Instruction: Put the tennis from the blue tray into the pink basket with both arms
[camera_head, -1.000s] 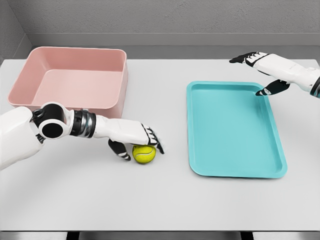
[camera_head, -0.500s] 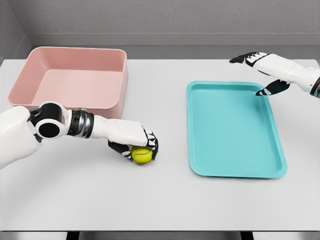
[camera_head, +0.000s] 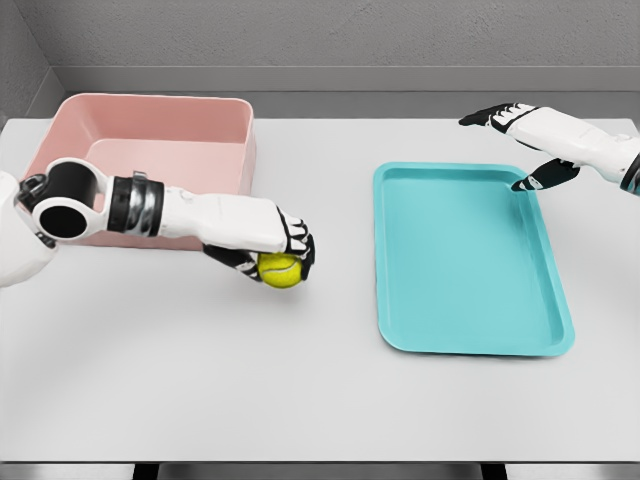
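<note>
A yellow-green tennis ball (camera_head: 280, 270) is held off the table, just right of the pink basket (camera_head: 60, 135). My left hand (camera_head: 272, 256) is shut on the ball, its fingers curled around the right side and the thumb on the left. The left arm reaches in from the left edge across the basket's front wall. The blue tray (camera_head: 465, 258) lies flat at the right with nothing in it. My right hand (camera_head: 515, 148) hovers open above the tray's far right corner.
The pink basket sits at the table's far left and holds nothing. A grey wall runs behind the white table (camera_head: 320, 400), whose front edge shows at the bottom.
My left hand closed on the ball, then lifted it up and slightly back toward the basket. The right arm has stayed still.
</note>
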